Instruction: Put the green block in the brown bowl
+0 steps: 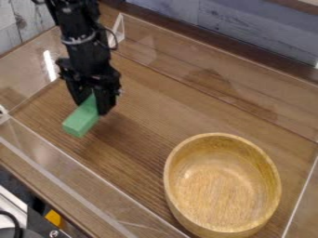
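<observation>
My black gripper (93, 109) points down over the left part of the wooden table, shut on the upper end of the green block (82, 119). The block is a bright green bar hanging tilted from the fingers, lifted a little above the table, with its shadow beneath it. The brown bowl (225, 219) is a large light wooden bowl standing empty at the lower right, well apart from the gripper.
A clear plastic wall (74, 181) runs along the table's near edge and another along the far side (187, 51). Bare wooden tabletop (187, 98) lies between the gripper and the bowl.
</observation>
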Action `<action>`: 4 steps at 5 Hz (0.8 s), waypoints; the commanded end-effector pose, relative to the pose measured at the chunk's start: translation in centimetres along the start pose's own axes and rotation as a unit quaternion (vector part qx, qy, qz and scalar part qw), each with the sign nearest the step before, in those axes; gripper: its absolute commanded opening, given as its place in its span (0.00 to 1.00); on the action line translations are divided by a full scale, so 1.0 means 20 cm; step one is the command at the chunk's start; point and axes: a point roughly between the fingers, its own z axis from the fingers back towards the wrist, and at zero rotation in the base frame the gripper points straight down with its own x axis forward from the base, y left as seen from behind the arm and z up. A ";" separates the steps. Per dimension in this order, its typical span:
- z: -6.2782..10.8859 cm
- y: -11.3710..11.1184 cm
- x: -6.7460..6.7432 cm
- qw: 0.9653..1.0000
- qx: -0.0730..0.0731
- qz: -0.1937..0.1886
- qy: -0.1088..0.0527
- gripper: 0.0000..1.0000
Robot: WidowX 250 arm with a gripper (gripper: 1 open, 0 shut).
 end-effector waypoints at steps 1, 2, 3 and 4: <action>0.12 0.08 0.10 0.998 0.017 0.005 -0.054 0.00; 0.12 0.15 0.18 0.997 0.024 0.017 -0.069 0.00; 0.10 0.19 0.26 0.996 0.032 0.026 -0.081 0.00; 0.08 0.23 0.33 0.995 0.038 0.031 -0.089 0.00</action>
